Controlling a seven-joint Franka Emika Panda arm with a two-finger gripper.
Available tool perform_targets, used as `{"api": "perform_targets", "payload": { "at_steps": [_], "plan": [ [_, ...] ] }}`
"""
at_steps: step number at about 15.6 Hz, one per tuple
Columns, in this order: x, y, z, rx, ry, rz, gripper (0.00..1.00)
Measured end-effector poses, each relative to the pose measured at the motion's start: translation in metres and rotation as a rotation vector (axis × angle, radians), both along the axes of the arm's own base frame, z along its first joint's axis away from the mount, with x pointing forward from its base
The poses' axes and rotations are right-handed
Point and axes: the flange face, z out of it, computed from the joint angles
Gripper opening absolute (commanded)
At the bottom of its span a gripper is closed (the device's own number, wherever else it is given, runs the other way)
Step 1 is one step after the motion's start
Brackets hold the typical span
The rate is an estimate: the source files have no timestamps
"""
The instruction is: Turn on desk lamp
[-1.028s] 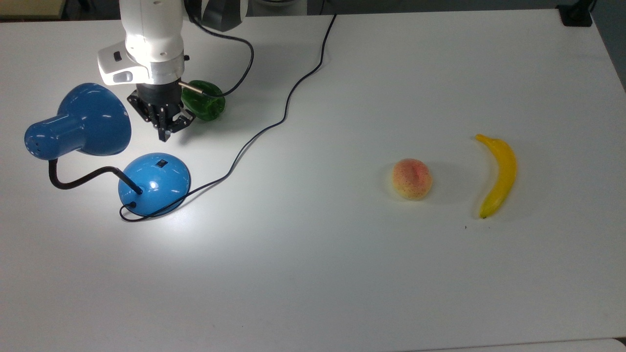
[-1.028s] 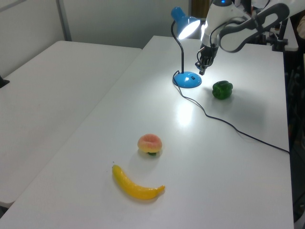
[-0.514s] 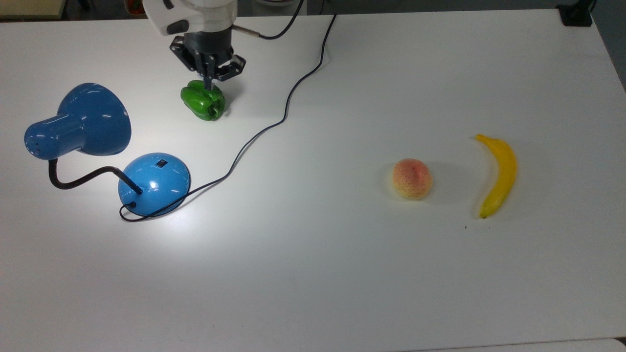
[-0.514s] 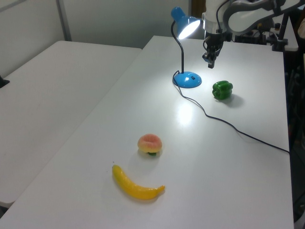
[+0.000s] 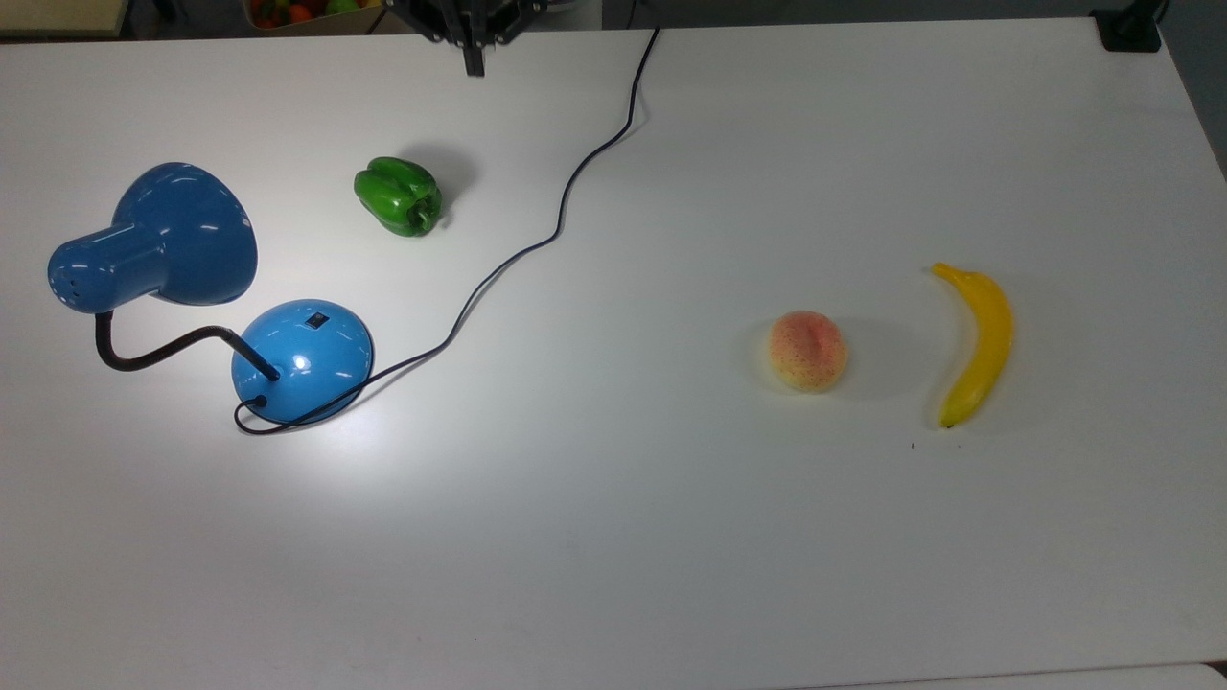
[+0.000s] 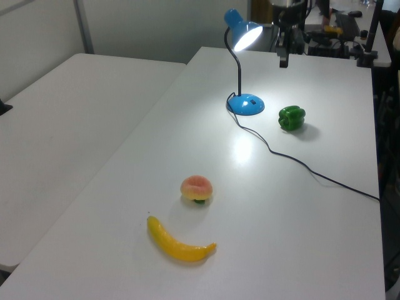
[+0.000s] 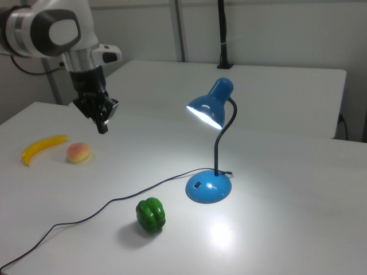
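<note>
The blue desk lamp [image 5: 302, 359] stands at the top view's left, its bell shade [image 5: 163, 235] arched over on a black gooseneck. The shade [image 7: 206, 109] glows and casts a bright patch on the table beside the domed base [image 7: 209, 187]. A small black switch [image 5: 317, 320] sits on top of the base. Its thin black cord [image 5: 537, 244] snakes away toward the top view's upper edge. My gripper [image 5: 474, 62] hangs high near that upper edge, shut with nothing in it, far from the lamp. In the right view my gripper [image 7: 103, 127] is at the left, well above the table.
A green pepper [image 5: 401, 196] lies between the lamp and my gripper. A peach [image 5: 808, 351] and a banana [image 5: 973, 345] lie at the top view's right. The white table [image 5: 613, 537] spreads wide around them.
My gripper has risen and pulled away from the lamp base, passing over the green pepper toward the top view's upper edge. The lamp stays lit and has not moved.
</note>
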Motion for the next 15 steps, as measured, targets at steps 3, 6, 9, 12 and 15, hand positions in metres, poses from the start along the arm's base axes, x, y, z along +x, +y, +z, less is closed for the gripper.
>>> {"api": "perform_targets", "payload": {
  "at_steps": [3, 6, 9, 12, 15],
  "plan": [
    [-0.002, -0.007, 0.016, 0.013, 0.001, 0.022, 0.89],
    [0.000, -0.010, 0.013, -0.007, 0.006, 0.028, 1.00],
    [0.001, -0.013, 0.012, -0.030, 0.009, 0.029, 1.00],
    [0.001, -0.017, 0.013, -0.032, 0.006, 0.022, 1.00],
    [0.002, -0.027, 0.022, -0.032, -0.012, 0.005, 1.00]
  ]
}}
